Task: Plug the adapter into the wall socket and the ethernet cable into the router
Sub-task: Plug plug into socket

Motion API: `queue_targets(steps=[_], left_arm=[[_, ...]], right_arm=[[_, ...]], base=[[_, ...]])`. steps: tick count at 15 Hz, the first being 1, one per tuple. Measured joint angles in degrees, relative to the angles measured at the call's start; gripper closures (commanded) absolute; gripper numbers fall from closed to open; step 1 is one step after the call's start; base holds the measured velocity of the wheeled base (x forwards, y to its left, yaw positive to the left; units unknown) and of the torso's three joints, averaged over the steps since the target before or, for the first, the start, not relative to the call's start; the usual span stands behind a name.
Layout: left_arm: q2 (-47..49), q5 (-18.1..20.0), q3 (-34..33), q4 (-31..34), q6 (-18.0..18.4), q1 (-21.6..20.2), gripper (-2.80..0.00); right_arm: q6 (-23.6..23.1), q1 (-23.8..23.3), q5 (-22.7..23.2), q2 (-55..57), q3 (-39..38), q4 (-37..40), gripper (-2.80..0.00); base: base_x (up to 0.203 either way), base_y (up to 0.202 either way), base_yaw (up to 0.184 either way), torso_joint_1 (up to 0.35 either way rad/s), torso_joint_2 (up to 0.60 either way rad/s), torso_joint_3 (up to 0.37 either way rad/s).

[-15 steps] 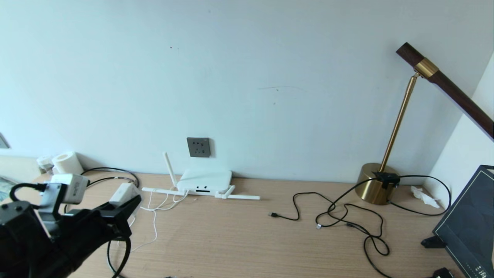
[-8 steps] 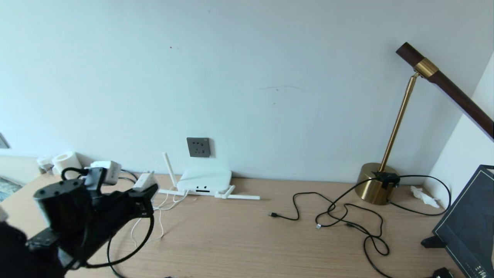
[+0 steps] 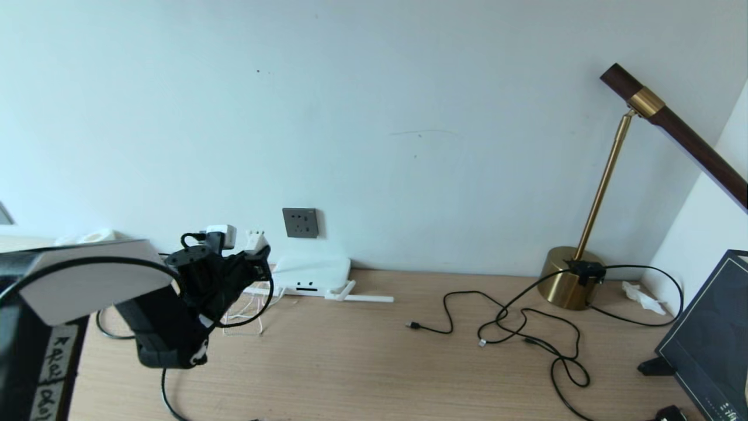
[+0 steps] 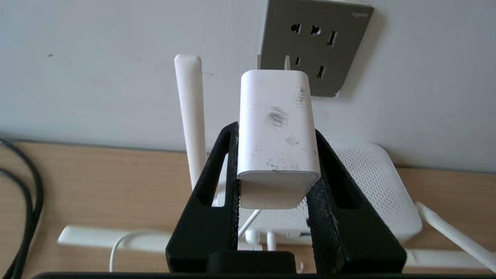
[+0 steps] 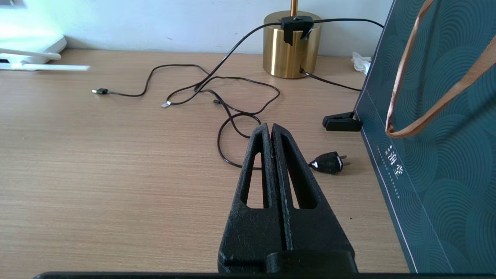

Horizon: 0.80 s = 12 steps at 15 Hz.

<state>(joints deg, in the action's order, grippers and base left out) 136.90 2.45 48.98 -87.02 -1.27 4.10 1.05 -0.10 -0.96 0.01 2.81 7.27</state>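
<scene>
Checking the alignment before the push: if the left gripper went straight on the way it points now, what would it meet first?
Probably the wall socket. The left gripper, shut on the adapter, points at the wall, and the adapter's prongs overlap the plate's lower left part, though the gap is hard to judge.

Desk (image 3: 374,362): light wood grain, set against the wall. On it: router (image 3: 312,273), white, at the back edge, one antenna upright; thin white cord (image 3: 242,316) looped in front of it; lamp base (image 3: 570,285), brass, back right; thin black cables (image 3: 526,336) tangled mid-right; black plug (image 5: 328,162); black clip (image 5: 341,123); dark patterned bag (image 5: 438,135) at right; crumpled white scrap (image 3: 643,297), possibly tissue; paper roll (image 3: 93,236), far left, mostly hidden.
</scene>
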Motion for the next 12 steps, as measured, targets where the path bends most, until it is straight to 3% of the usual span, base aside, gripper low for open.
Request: queue_targets(steps=[5,12], left_arm=[[8.2,2.3,12.8,-0.2,0.1,0.5,0.0],[12.3,1.4,19.5,-0.2,0.5,2.8,0.0]], right_arm=[[0.0,0.0,0.0,0.0,0.0,0.0,0.0],[0.0,0.0,0.0,0.0,0.0,0.0,0.0]], base=[[0.0,0.0,0.0,0.0,0.0,0.0],[0.0,0.0,0.0,0.0,0.0,0.0]])
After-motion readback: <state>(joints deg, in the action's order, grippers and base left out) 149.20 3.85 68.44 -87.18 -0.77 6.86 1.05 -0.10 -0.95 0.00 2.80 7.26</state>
